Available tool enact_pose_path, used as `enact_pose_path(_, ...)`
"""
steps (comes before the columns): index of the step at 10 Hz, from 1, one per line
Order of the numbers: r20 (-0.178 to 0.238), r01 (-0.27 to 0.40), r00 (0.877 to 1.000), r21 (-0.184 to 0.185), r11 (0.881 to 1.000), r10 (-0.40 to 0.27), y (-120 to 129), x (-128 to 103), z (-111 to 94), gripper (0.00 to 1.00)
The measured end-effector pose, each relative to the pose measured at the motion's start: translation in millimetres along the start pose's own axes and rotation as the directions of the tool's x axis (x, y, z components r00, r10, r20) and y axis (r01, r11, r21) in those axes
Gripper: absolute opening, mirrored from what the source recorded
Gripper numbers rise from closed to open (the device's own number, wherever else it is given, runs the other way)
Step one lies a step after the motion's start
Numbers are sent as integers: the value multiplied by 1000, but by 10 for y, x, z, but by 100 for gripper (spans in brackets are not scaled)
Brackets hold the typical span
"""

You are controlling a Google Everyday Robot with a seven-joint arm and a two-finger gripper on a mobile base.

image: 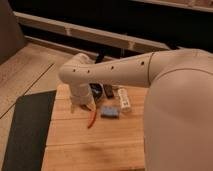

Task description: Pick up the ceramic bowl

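Just left of the small blue pad [110,111], my gripper [83,103] hung low over the wooden table [95,145], at the end of my white arm [115,72]. The wrist hid it, so I could not tell whether it was wide or narrow. The ceramic bowl [96,91] sat behind the pad and slightly left, dark and glossy, partly covered by my arm. A thin orange-red stick [91,119] lay just left of the pad.
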Motion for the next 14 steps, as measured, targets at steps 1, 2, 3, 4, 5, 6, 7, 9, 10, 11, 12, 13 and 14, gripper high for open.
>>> enact_pose_path(1,0,0,1000,0,1000,0,0,0,0,65)
enact_pose_path(2,0,0,1000,0,1000,0,0,0,0,65)
enact_pose_path(3,0,0,1000,0,1000,0,0,0,0,65)
enact_pose_path(4,0,0,1000,0,1000,0,0,0,0,65)
enact_pose_path(5,0,0,1000,0,1000,0,0,0,0,65)
enact_pose_path(6,0,-1,1000,-1,1000,1,1,-6,-3,65)
enact_pose_path(7,2,0,1000,-6,1000,0,4,-36,-8,65)
enact_pose_path(9,44,2,999,-44,999,-1,-65,-427,-55,65)
enact_pose_path(10,77,7,997,-60,998,-2,-138,-656,-108,65)
enact_pose_path(11,131,11,991,-75,997,-1,-320,-999,-204,65)
enact_pose_path(12,173,10,985,-91,996,6,-538,-1269,-291,65)
enact_pose_path(13,196,6,980,-96,995,13,-701,-1409,-336,65)
enact_pose_path(14,205,-3,979,-104,995,24,-894,-1512,-344,65)
